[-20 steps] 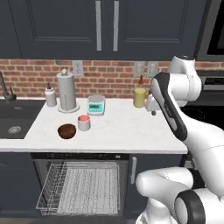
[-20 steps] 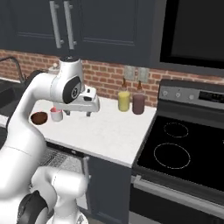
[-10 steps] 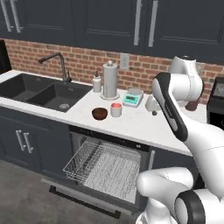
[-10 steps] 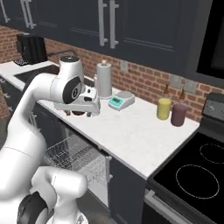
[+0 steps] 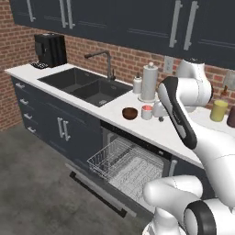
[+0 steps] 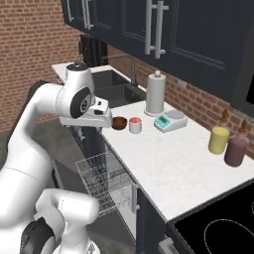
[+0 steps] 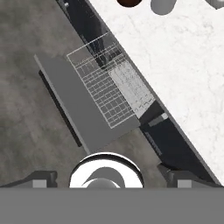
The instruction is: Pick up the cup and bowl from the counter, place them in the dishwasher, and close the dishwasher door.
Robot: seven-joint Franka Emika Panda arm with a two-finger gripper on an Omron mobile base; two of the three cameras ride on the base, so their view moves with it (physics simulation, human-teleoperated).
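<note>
The dark reddish-brown bowl [image 5: 130, 113] and the short white cup [image 5: 146, 111] with its red top stand side by side on the white counter [image 5: 183, 133]; the same bowl [image 6: 119, 122] and cup [image 6: 135, 124] sit near the counter's front edge. Below them the dishwasher door [image 5: 94, 189] lies dropped flat and the wire rack [image 5: 120, 159] is pulled out. My gripper [image 7: 108, 178] hangs over the counter edge, looking down on the rack [image 7: 105, 89] and door [image 7: 72, 107]. Its fingertips [image 7: 43, 177] stand far apart with nothing between them. Bowl [image 7: 129, 2] and cup [image 7: 162, 5] lie beyond it.
A paper towel roll [image 5: 149, 82] and a teal scale [image 6: 170, 120] stand behind the cup. A yellow canister [image 6: 218, 139] and a maroon one [image 6: 236, 150] sit further right, by the stove [image 6: 218, 230]. The sink [image 5: 87, 87] and a coffee machine [image 5: 49, 49] are to the left.
The whole picture has swung and pulled back, so the base has moved; sink and coffee machine have come into view. Cup, bowl and the arm's pose look unchanged.
</note>
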